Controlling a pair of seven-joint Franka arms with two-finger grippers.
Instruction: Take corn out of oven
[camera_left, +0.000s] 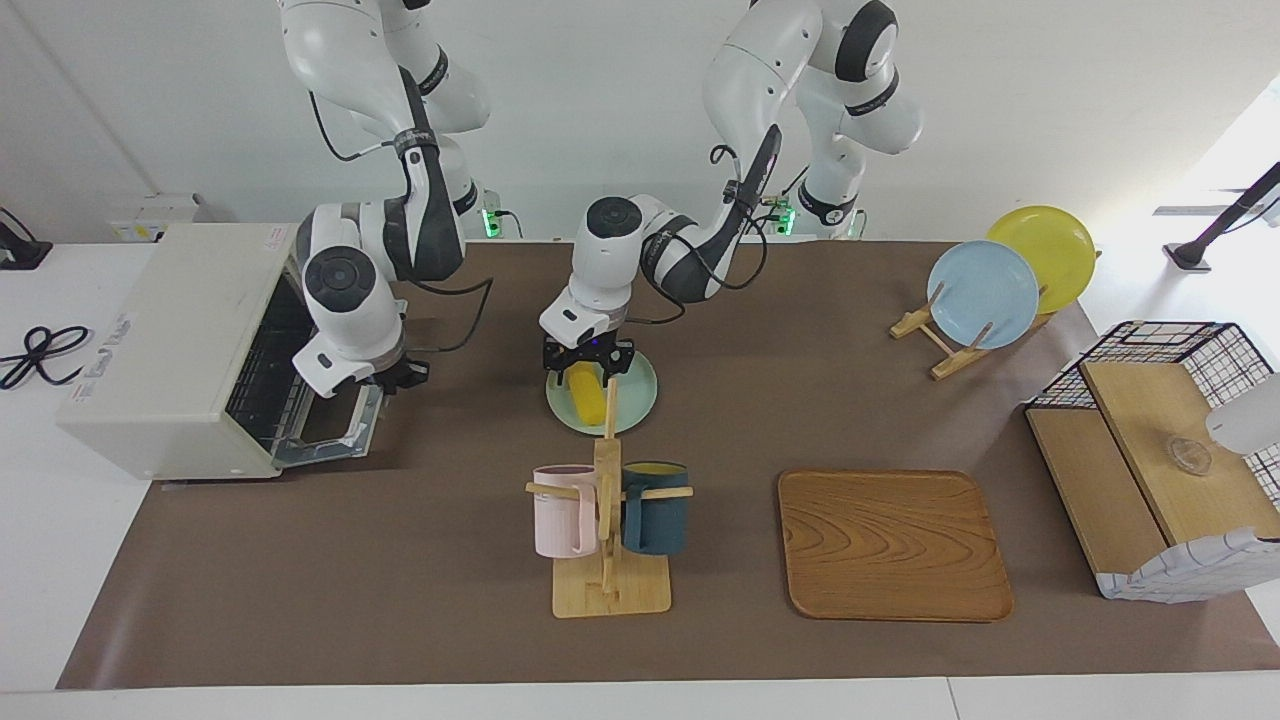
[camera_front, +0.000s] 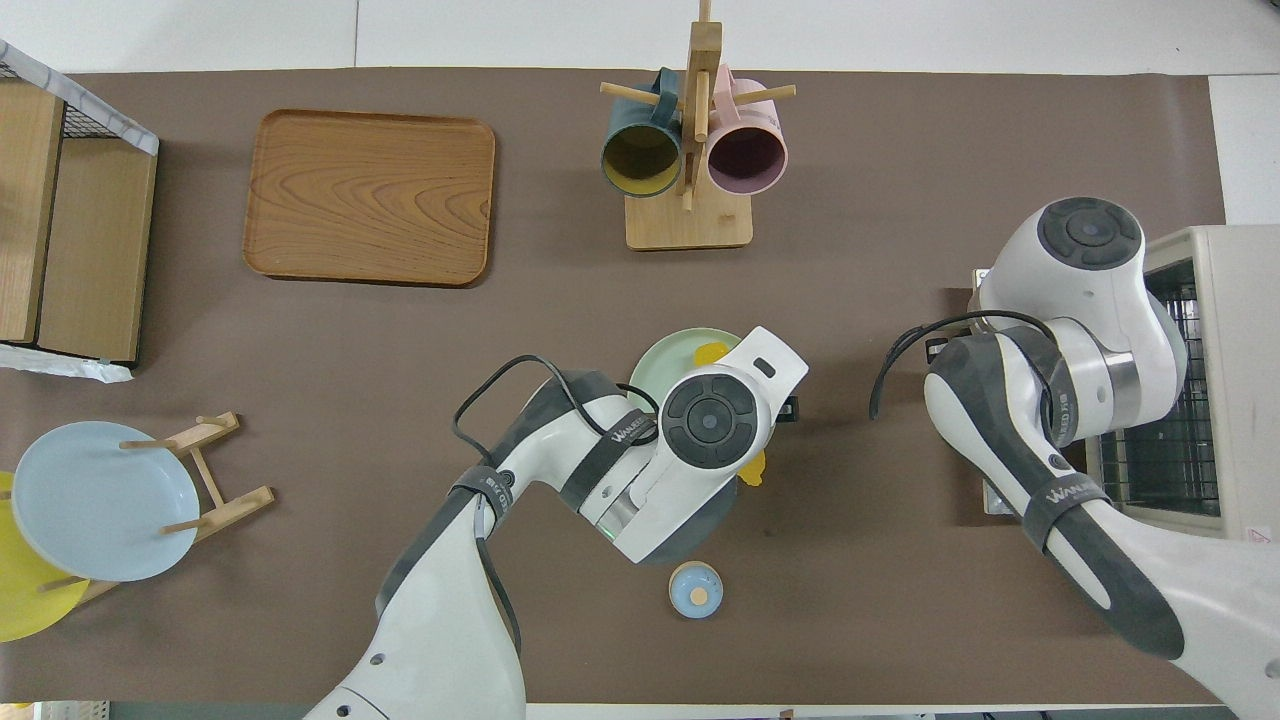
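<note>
Found the bright yellow, tapered plastic corn cob (camera_left: 590, 398) out of the boxy off-white toaster oven (camera_left: 170, 340), lying on a round pale green plate (camera_left: 637, 400) near the middle of the brown table mat, nearer to the robots than the wooden mug rack (camera_left: 607, 500). Saw a pink mug (camera_left: 563, 510) and a dark teal mug (camera_left: 655, 510) hanging on that rack.

Noted the left gripper (camera_left: 588, 362) down over the middle of the corn, set astride the cob. Could not tell whether this claw pinched the corn or merely bracketed it. From overhead, saw only the two yellow tips of the corn (camera_front: 712, 352) past the left arm's wrist.

Noted the right gripper (camera_left: 405, 377) at the free edge of the oven's glass-windowed drop-down door (camera_left: 330, 425), claw pressed together. Saw the door tilted, partly raised, at the right arm's end of the table, with the wire rack visible inside. Could not tell whether the claw pinched the handle.

Spotted a rectangular wooden tray (camera_left: 893, 545) lying flat toward the left arm's end, a light blue plate (camera_left: 983, 293) and a yellow plate (camera_left: 1045, 245) standing on edge in a wooden stand, and a wire-and-wood basket (camera_left: 1160, 460) at the table's end.
</note>
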